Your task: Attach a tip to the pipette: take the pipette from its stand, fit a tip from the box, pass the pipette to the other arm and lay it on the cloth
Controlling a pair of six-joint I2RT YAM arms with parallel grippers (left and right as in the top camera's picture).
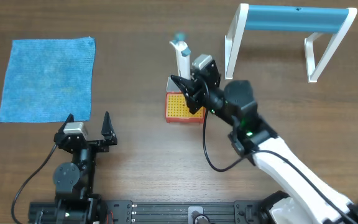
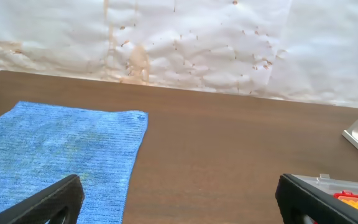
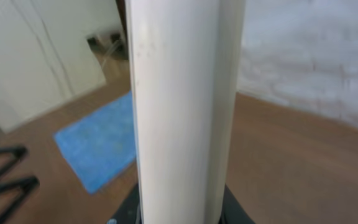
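Closest to my right wrist camera is the pipette (image 3: 179,112), a pale, smooth barrel running straight up from between the fingers. The right tool (image 1: 188,92) is clamped on it and holds it upright. From above, I see the pipette's white body and blue head sticking out just past the tool, near the middle of the worktop (image 1: 135,143). It is off its stand (image 1: 297,18), the white frame with a blue bar that sits at the far right, apart from the tool.

The tool overlaps the right part of the orange tip box (image 1: 176,107) in the top view. The pipette's lower end is hidden by the tool, so I cannot tell whether it carries a tip or touches the box.

The left tool (image 1: 89,121) sits low at the near left, its two black fingers spread wide with nothing between them. It is just off the near right corner of the blue cloth (image 1: 47,79), which lies flat at the far left of the worktop, well apart from the box. Through the left wrist camera the cloth stretches ahead past one finger, and a corner of the tip box shows behind the other. A crumpled white sheet (image 2: 197,43) covers the wall beyond the worktop's far edge.
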